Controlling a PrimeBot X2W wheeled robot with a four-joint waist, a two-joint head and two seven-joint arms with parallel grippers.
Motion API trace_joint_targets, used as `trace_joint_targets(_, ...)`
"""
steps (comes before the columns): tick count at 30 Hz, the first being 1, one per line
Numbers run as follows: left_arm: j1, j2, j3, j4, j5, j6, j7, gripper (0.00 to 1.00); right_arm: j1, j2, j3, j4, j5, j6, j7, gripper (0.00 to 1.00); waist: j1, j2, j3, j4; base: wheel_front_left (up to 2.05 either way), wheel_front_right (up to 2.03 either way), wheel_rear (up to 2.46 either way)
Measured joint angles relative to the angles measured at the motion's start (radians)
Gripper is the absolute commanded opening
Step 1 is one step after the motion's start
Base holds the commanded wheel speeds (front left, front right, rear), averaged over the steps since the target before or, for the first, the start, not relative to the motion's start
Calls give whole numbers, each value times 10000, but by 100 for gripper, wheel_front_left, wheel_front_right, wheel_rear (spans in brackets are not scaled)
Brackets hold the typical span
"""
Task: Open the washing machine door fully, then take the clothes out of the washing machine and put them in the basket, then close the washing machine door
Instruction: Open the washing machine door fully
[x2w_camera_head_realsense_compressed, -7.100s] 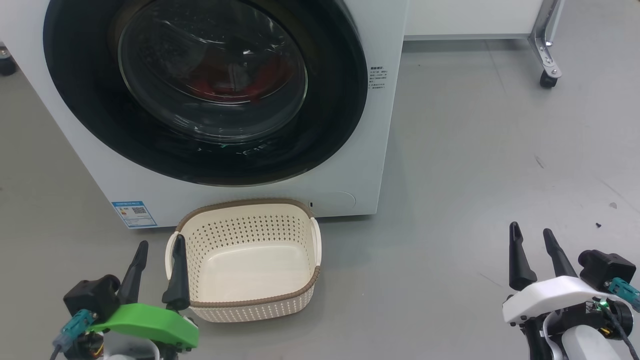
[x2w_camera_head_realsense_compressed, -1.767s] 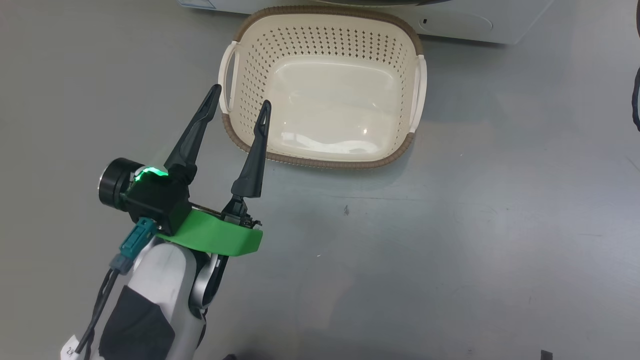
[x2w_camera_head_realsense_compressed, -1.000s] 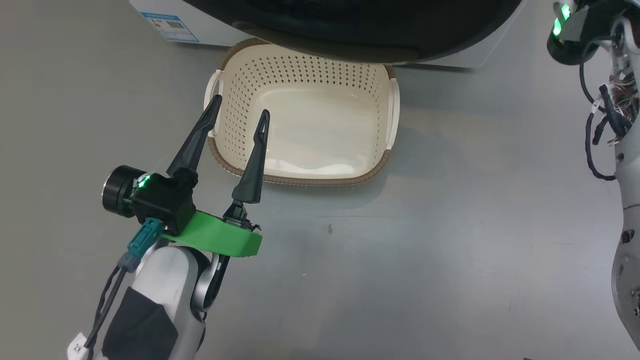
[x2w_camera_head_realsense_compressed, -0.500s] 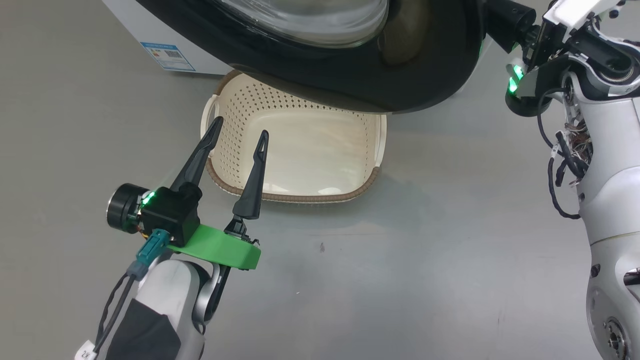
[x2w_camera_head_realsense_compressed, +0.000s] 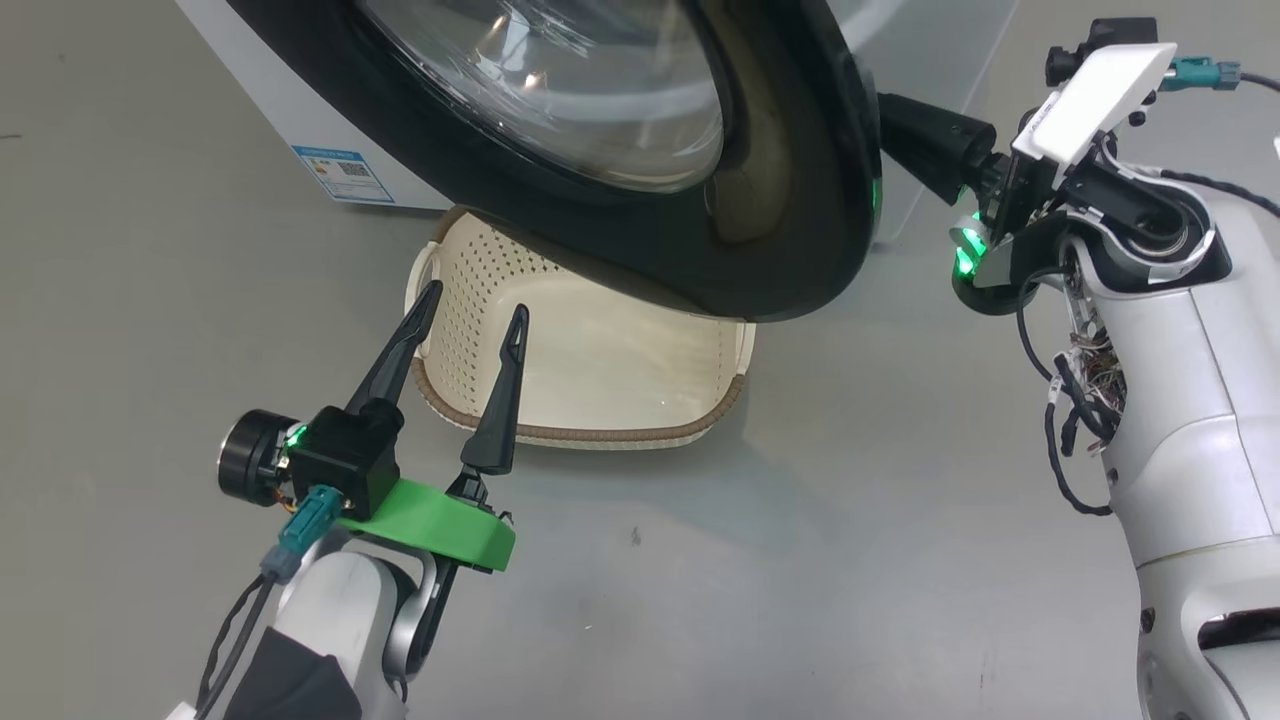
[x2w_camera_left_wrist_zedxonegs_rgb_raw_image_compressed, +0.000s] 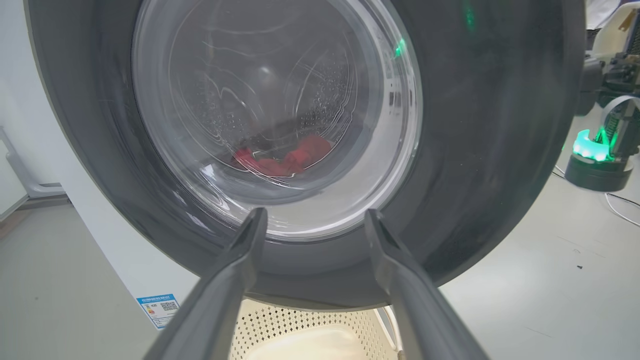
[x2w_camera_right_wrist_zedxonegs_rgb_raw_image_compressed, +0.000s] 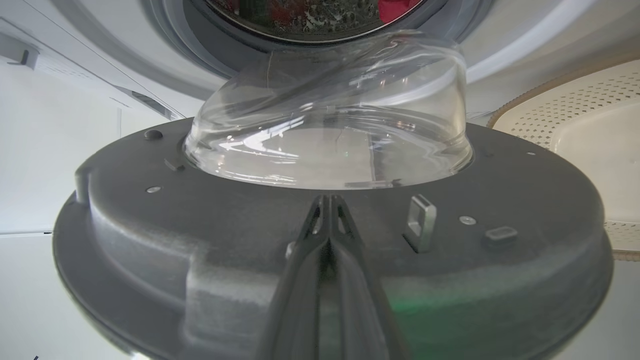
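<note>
1 washing machine door (x2w_camera_head_realsense_compressed: 620, 250), ajar

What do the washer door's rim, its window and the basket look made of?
Washing machine door rim: likely hard plastic, glossy black outside with sharp reflections, matte grey inside. Window: clear, glass by its look, bulging and glinting. Basket: cream moulded plastic, perforated walls; the brown woven-look rim may be plastic too.

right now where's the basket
In the head view the basket sits on the floor under the partly open washing machine door, beside the left fingers.
</note>
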Motion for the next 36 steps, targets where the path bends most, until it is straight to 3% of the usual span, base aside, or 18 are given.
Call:
trace_joint_targets(14, 605, 6, 15, 360, -4, -12, 2, 100, 1503, 132, 667, -629, 339, 2, 184, 0, 0, 0, -939, 105, 0, 0, 0)
trace_joint_targets(36, 904, 8, -10, 499, -94, -12, 2, 100, 2844, 136, 2282, -1847, 1492, 2, 270, 0, 0, 0, -1560, 911, 0, 0, 0)
